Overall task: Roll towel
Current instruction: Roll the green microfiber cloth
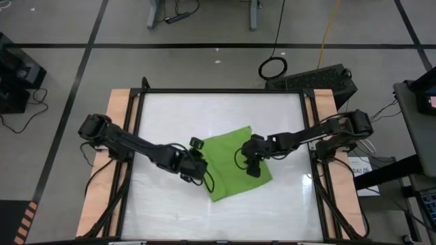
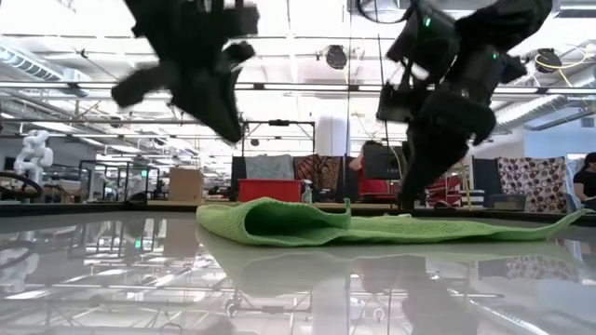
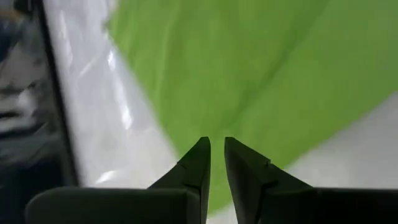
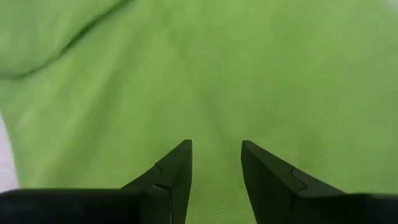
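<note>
My left pincer (image 3: 217, 152), nearly closed and empty, and right pincer (image 4: 216, 155), part-open and empty, hover over the towel (image 1: 231, 160); a shallow pinch risks slipping off 1 layer.

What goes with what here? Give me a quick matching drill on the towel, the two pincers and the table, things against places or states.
Things:
1. towel
2. left pincer
3. right pincer
4. table

Places or states:
A. white and glossy, with wooden strips on both sides
B. over the towel's middle, fingers apart, nothing between them
C. lime green, lying mid-table, one edge folded up
D. at the towel's left edge, fingers nearly together, nothing between them

Pairs: 1-C, 2-D, 3-B, 4-A
</note>
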`<state>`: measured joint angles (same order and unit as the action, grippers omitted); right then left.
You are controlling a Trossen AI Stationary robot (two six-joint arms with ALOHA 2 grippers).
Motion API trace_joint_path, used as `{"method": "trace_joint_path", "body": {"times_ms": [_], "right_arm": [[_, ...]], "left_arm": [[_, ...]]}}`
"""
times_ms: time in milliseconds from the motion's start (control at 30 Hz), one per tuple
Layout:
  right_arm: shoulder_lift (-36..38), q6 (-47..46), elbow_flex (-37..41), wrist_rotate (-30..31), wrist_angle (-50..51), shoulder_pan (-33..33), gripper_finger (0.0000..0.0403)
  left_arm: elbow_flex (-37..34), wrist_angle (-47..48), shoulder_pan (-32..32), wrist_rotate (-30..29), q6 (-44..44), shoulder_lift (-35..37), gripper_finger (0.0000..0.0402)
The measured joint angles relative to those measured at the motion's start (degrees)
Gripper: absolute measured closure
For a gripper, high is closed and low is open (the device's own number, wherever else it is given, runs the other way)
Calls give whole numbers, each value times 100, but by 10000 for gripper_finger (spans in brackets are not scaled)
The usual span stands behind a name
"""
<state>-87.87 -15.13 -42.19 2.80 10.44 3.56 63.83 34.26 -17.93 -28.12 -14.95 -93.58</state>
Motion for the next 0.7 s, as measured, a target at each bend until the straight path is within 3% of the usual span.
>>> {"method": "trace_joint_path", "body": {"times_ms": [100,333,700], "right_arm": [[215,513,0,335,36,-102,274],[85,1377,-14,-91,-206,-591,274],[-20,1732,-13,-145,-238,-1167,274]], "left_arm": [[-46,-765,-2,595,-62,-22,346],[-63,-2015,188,1624,-62,-808,346],[-61,-1911,414,1839,224,-1355,346]]}}
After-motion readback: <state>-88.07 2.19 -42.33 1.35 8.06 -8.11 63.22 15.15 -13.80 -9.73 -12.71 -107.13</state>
